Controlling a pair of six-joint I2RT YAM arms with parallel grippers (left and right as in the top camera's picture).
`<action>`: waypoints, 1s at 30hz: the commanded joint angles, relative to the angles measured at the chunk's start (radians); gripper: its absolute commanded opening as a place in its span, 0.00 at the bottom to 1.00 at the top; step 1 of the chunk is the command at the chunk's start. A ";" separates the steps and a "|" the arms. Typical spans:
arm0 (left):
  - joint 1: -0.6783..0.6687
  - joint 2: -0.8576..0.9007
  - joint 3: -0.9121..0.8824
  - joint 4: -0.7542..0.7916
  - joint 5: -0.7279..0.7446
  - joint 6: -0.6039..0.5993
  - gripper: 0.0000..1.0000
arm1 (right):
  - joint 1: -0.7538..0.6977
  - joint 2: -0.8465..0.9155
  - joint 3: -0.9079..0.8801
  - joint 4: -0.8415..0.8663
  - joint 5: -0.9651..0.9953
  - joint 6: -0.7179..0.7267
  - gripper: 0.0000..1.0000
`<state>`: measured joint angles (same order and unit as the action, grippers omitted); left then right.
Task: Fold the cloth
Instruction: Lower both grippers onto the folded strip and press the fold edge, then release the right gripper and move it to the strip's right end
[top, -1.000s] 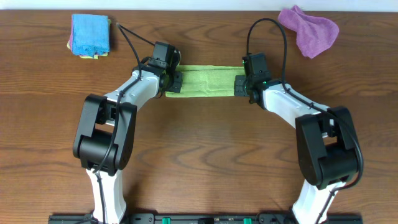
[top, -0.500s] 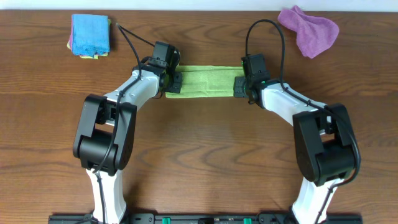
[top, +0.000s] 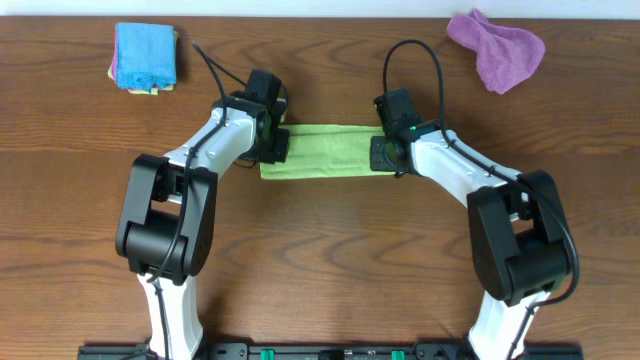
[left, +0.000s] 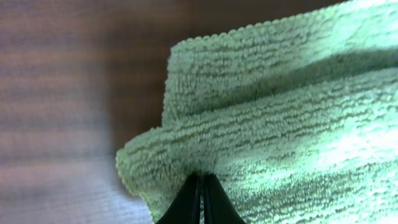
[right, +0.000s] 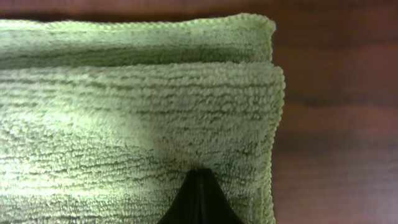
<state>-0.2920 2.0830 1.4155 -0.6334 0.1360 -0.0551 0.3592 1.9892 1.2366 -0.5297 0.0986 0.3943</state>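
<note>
Cloth (top: 325, 152): lime-green, already doubled into a narrow band, lying flat on the surface (top: 320, 270) between the two arms; well apart from the blue cloth (top: 145, 55) and the purple cloth (top: 497, 47) at the far corners.
Left jaws: closed, pinching the band's left end; pile puckered just at the tips in the left wrist view (left: 280, 124).
Right jaws: closed, pinching the right end, tips pressed into the upper layer (right: 137, 112).
Step in hand: probably sliding the whole band toward the near side, both ends held at once.
Doing it well: move both ends together and level, so the band stays straight. Hold it lightly taut, without stretching the pile. Slide the whole band nearer, without folding it over. Let go only once the layers lie flat.
Watch: layers at the left end look offset, the nearer one jutting past the farther; worth squaring up.
Hidden: both ends of the band covered by the wrists from overhead.
Cut off: jaw bases and the cloth's near edge, at the bottom of both wrist views.
Hard to tell: how many layers each pinch holds; exact count of layers in the band.
Blurred: bare surface in the left wrist view.
</note>
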 joint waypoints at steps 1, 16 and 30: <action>-0.002 0.040 -0.038 -0.080 -0.009 0.003 0.06 | 0.031 0.064 -0.060 -0.079 -0.047 0.032 0.01; -0.002 0.035 -0.038 -0.112 -0.013 0.003 0.06 | 0.053 -0.066 -0.060 -0.142 -0.041 0.079 0.01; -0.002 0.035 -0.038 -0.069 -0.013 0.003 0.06 | -0.158 -0.488 -0.072 -0.249 -0.230 -0.071 0.58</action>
<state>-0.2928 2.0754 1.4124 -0.7300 0.1497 -0.0547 0.2855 1.5082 1.1759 -0.7692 0.0177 0.3950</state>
